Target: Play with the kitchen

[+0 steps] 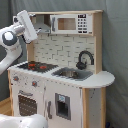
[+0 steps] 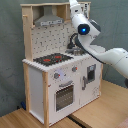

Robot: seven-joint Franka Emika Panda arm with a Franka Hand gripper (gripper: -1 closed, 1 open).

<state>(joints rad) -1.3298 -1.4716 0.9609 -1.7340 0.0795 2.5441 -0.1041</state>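
Tall white and light-wood toy kitchen (image 1: pixel 60 90) (image 2: pixel 55 82) stands centre on wood floor (image 2: pixel 85 117) | black-red stovetop (image 1: pixel 34 65), sink (image 1: pixel 72 74) on counter | white arm's gripper (image 1: pixel 30 20) at 10 o'clock by grey hood (image 2: pixel 48 20); finger state cannot be told

The kitchen (image 1: pixel 62 80) stands upright in both exterior views, a tall toy unit in white panels with light-wood frame and top. Its black stovetop (image 2: pixel 54 59) carries red burner rings, and beside it sits a sink (image 1: pixel 72 74) with a curved black faucet (image 1: pixel 85 59). A grey hood (image 2: pixel 50 20) hangs above the stove; a small white microwave (image 1: pixel 70 24) sits on the upper shelf. The oven door (image 2: pixel 64 95) is closed, below two knobs.
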